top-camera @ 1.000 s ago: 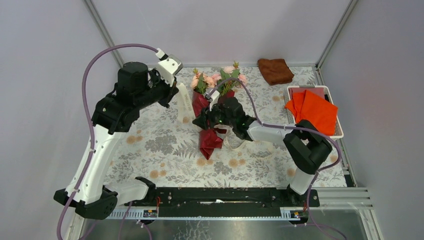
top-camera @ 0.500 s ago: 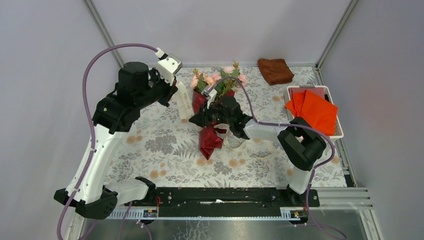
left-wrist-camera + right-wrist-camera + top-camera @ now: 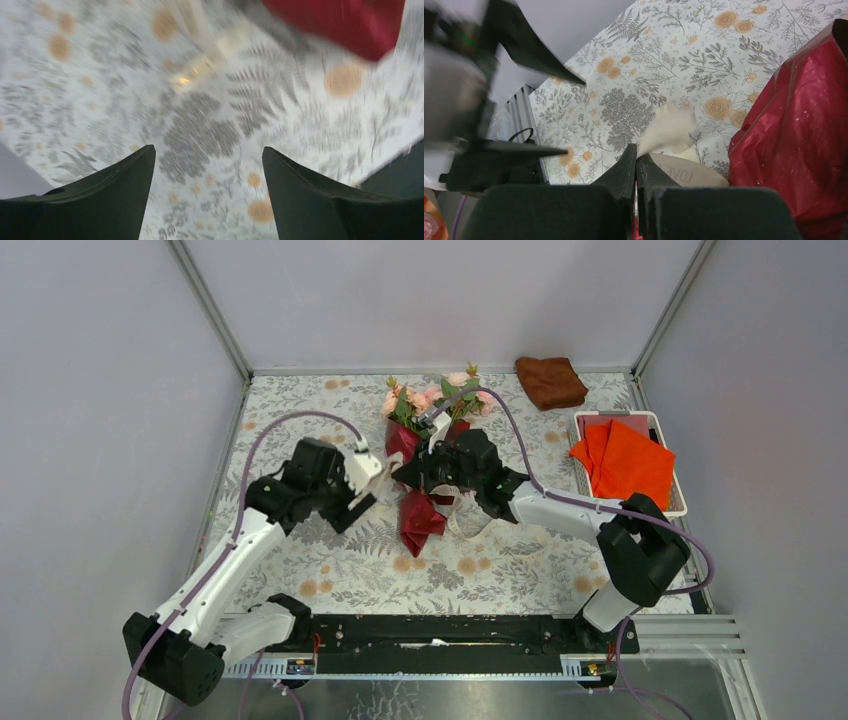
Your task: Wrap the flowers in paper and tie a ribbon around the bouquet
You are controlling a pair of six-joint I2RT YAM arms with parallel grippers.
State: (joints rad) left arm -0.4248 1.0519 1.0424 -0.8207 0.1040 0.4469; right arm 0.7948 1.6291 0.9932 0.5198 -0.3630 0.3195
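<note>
cream ribbon (image 3: pixel 669 131) pinched in the right hand (image 3: pixel 636 160); left hand (image 3: pixel 207 148) gapes empty, angled downward.

R fingers (image 3: pixel 625 172) pinched shut on cream ribbon (image 3: pixel 671 127), dark red paper (image 3: pixel 804 125) at rt, floral tablecloth (image 3: pixel 664 55) beneath

A brown cloth (image 3: pixel 551 382) is lying at the table's (image 3: pixel 330 530) far edge; orange sheets (image 3: pixel 625 462) are sitting in a white basket (image 3: pixel 610 415).

left claw (image 3: pixel 207 150) let go of ribbon (image 3: pixel 670 129), dropped low, right claw (image 3: pixel 635 149) now clamped on it
</note>
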